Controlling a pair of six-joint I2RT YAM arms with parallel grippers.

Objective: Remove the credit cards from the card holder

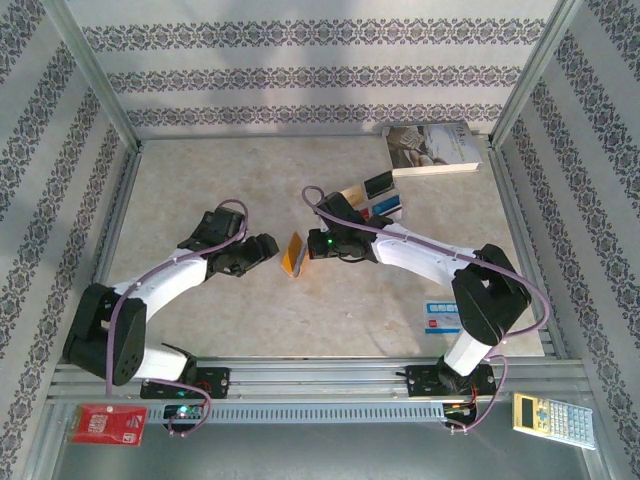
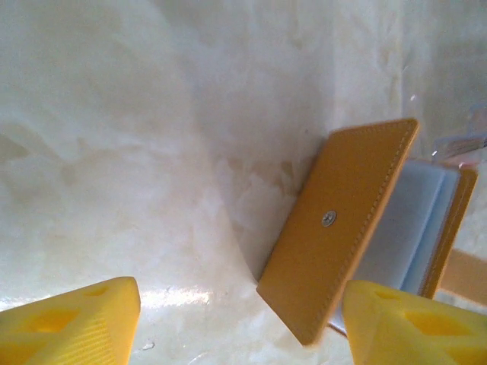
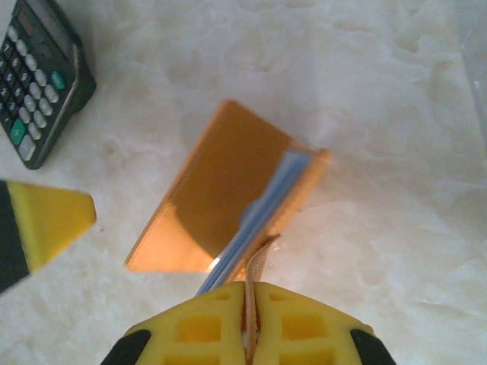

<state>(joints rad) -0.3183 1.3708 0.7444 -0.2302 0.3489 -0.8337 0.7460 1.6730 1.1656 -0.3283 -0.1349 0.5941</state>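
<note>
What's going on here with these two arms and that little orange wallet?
Two robot arms are working at a card holder, which hangs half open above the table. The right claw is shut on a thin tan edge sticking out of it; flap or card, I cannot tell. The left claw is open close beside the holder, not gripping it. Some cards lie on the table beyond the right arm.
</note>
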